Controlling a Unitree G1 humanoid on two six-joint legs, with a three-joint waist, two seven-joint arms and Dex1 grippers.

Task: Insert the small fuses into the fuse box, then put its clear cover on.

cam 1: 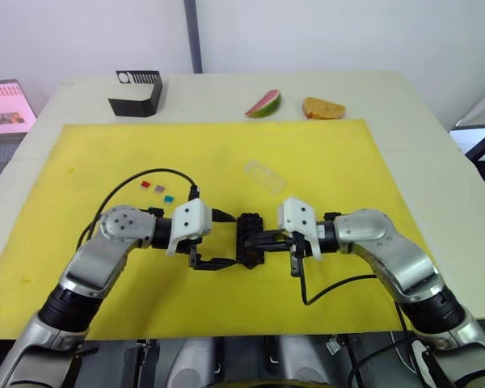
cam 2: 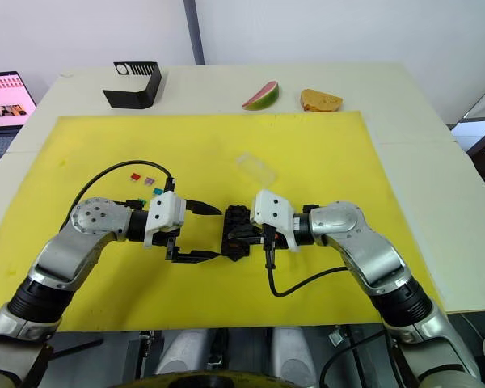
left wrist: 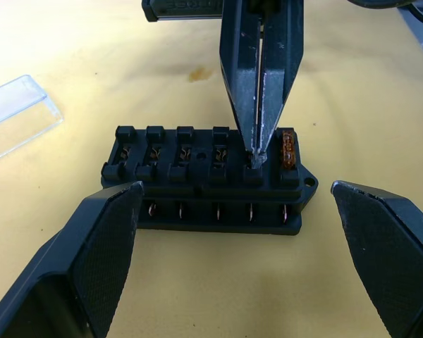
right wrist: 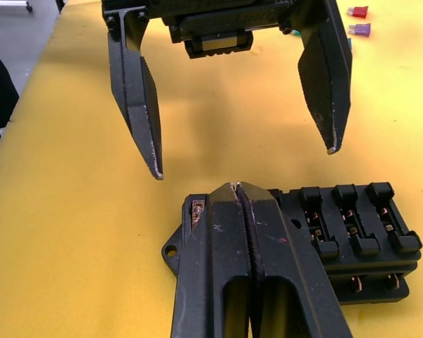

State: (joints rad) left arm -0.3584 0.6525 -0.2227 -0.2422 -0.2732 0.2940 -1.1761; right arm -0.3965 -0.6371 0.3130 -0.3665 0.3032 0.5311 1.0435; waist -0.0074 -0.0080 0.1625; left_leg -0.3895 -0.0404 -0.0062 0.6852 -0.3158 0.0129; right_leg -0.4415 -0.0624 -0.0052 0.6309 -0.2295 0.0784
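Fuse box, a small black rectangular plastic block with two rows of slots, lies on the yellow mat between the two grippers. One amber fuse is seated in the end slot nearest the mounting ear. Right gripper has its two black fingers pressed together, tips down on the slot just beside the amber fuse; whether a fuse is pinched between them cannot be told. Left gripper hangs just beside the fuse box with its fingers spread wide, holding nothing and not touching the block. Three tiny square plastic fuses, red, purple and teal, lie loose on the mat beyond the left arm. Clear cover, a transparent rectangular plastic lid, rests flat on the mat beyond the fuse box, apart from it.
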